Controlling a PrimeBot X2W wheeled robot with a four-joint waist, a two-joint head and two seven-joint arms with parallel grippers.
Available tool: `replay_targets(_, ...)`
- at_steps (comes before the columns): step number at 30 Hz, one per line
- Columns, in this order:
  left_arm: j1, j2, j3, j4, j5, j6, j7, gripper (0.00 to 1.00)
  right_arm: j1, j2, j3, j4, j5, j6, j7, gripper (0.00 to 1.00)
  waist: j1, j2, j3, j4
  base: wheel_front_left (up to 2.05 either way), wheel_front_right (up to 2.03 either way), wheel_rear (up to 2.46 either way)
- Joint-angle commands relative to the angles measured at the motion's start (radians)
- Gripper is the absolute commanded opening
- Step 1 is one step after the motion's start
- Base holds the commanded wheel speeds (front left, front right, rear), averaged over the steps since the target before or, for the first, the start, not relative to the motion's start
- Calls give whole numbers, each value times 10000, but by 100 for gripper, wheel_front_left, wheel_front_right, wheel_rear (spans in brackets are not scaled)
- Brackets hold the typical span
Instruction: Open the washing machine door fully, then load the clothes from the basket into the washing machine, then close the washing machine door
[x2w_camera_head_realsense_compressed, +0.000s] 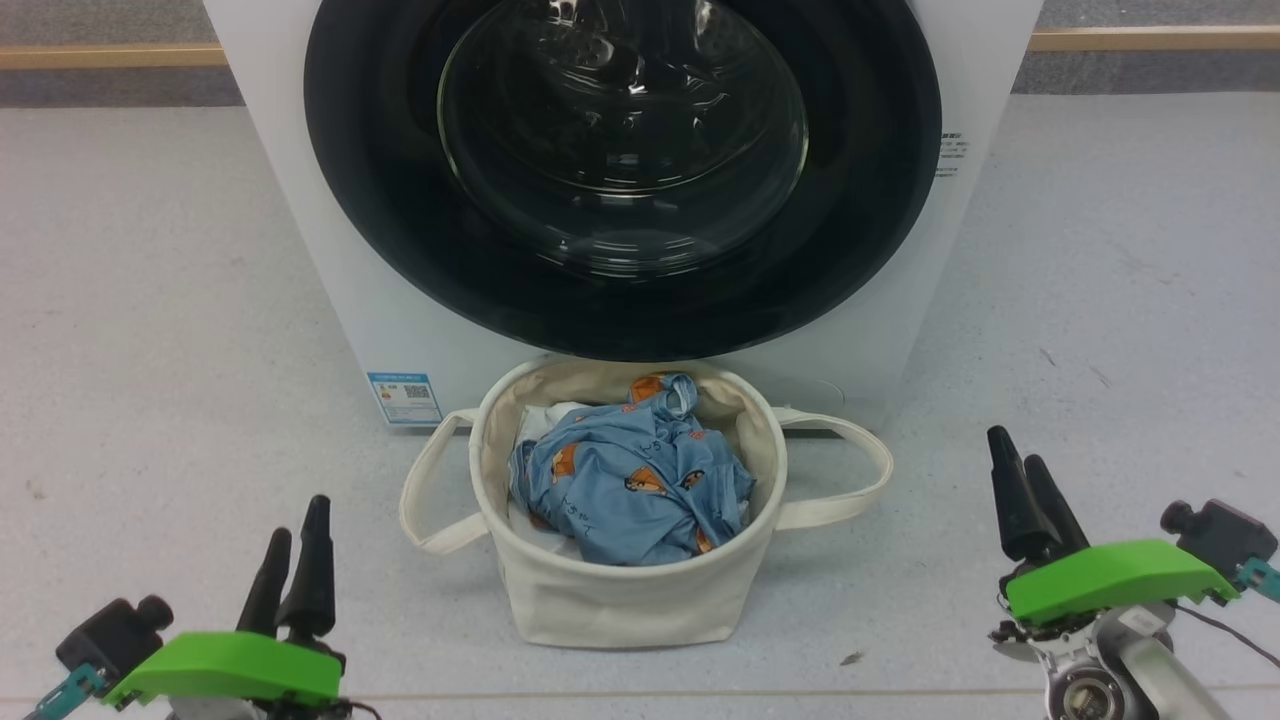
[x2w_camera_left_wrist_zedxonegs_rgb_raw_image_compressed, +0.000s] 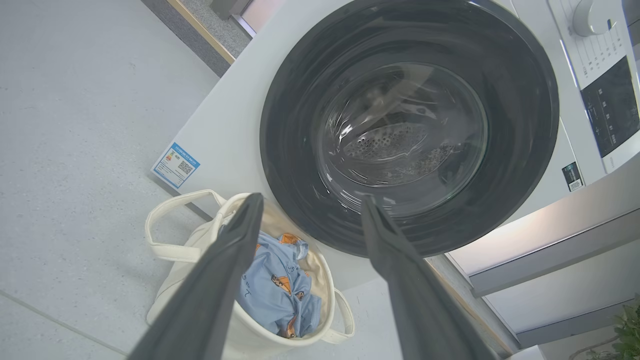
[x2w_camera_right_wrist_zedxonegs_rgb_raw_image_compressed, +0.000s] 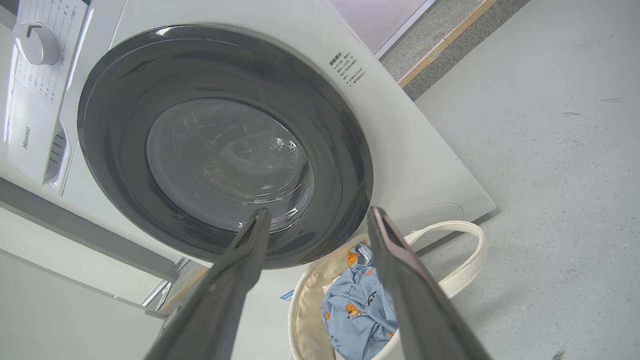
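Observation:
The white washing machine (x2w_camera_head_realsense_compressed: 400, 300) stands straight ahead with its round black-rimmed door (x2w_camera_head_realsense_compressed: 620, 170) shut flat against the front. The cream basket (x2w_camera_head_realsense_compressed: 620, 590) sits on the floor right before it, holding the light blue clothes (x2w_camera_head_realsense_compressed: 630, 480) with orange-brown animals; a bit of white fabric shows beneath them. My left gripper (x2w_camera_head_realsense_compressed: 293, 535) is low at the left and my right gripper (x2w_camera_head_realsense_compressed: 1015, 465) low at the right, both well short of the basket. In both wrist views the fingers stand apart with nothing between them: left gripper (x2w_camera_left_wrist_zedxonegs_rgb_raw_image_compressed: 310, 202), right gripper (x2w_camera_right_wrist_zedxonegs_rgb_raw_image_compressed: 317, 215).
Grey floor (x2w_camera_head_realsense_compressed: 150, 350) spreads to both sides of the machine and basket. The basket's loop handles (x2w_camera_head_realsense_compressed: 850, 470) stick out sideways. A control panel with a dial (x2w_camera_left_wrist_zedxonegs_rgb_raw_image_compressed: 592, 15) tops the machine. A grey ledge (x2w_camera_left_wrist_zedxonegs_rgb_raw_image_compressed: 550, 240) runs beside the machine.

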Motion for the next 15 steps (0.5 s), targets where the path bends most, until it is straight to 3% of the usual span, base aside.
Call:
replay_targets(1, -655, 234, 259, -238, 255, -94, -127, 100, -504, -100, -58, -285, -345, 2, -100, 100, 0, 0, 1, 5, 0, 0, 0)
replay_targets(15, -837, 271, 463, -1, 1999, -304, -536, 100, -686, 207, -693, -226, -2484, 2, -106, 100, 0, 0, -75, 92, 0, 0, 0)
